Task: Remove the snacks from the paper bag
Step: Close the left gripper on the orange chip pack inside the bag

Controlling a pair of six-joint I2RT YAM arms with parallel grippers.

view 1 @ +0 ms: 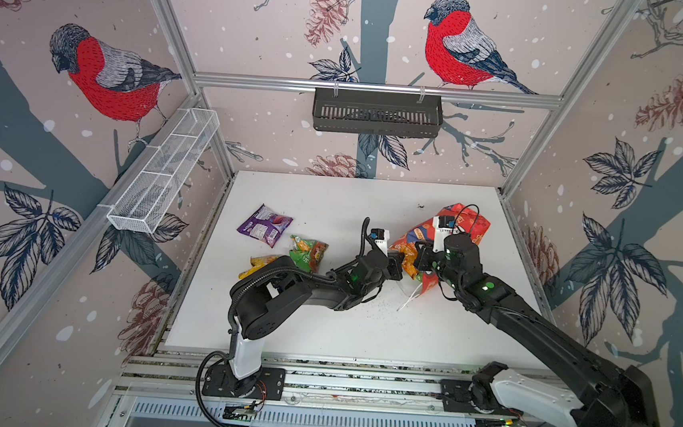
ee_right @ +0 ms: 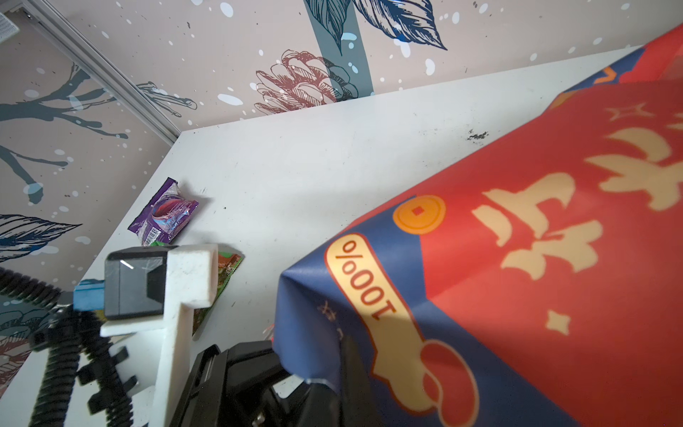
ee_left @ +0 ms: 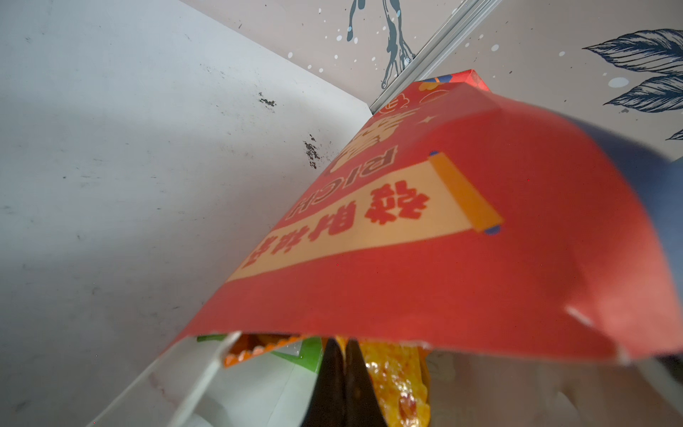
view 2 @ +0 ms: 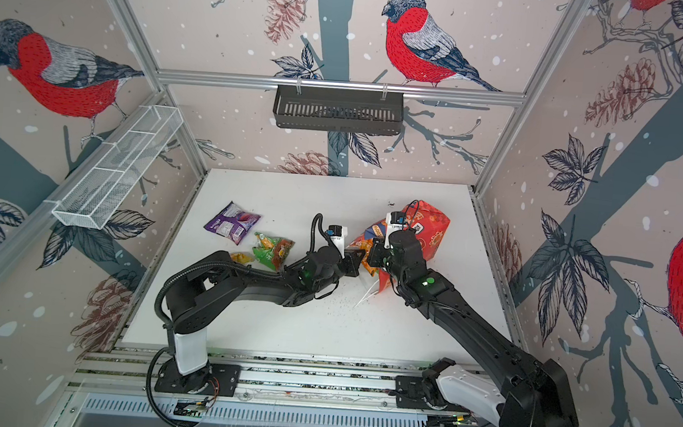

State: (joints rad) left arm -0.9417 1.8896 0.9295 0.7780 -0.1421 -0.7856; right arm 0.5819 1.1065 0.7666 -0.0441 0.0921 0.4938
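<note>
The red paper bag (view 1: 466, 226) (view 2: 430, 230) lies tipped on the table's right side, mouth toward the middle. My right gripper (view 1: 419, 258) (ee_right: 334, 373) is shut on the bag's blue rim (ee_right: 314, 314). My left gripper (view 1: 400, 265) (ee_left: 342, 342) reaches into the mouth under the red flap (ee_left: 480, 277), jaws pressed together on the edge of an orange snack packet (ee_left: 399, 377) (view 1: 408, 256). A green packet (ee_left: 308, 355) and another orange edge (ee_left: 255, 349) show inside. Purple (view 1: 264, 225), green-red (view 1: 307, 251) and yellow (view 1: 258, 264) snacks lie on the table to the left.
A white cord handle (view 1: 410, 301) trails on the table below the bag, with crumbs around it. A white wire basket (view 1: 163, 175) hangs on the left wall and a black basket (view 1: 377, 113) on the back rail. The left arm's elbow partly covers the yellow packet.
</note>
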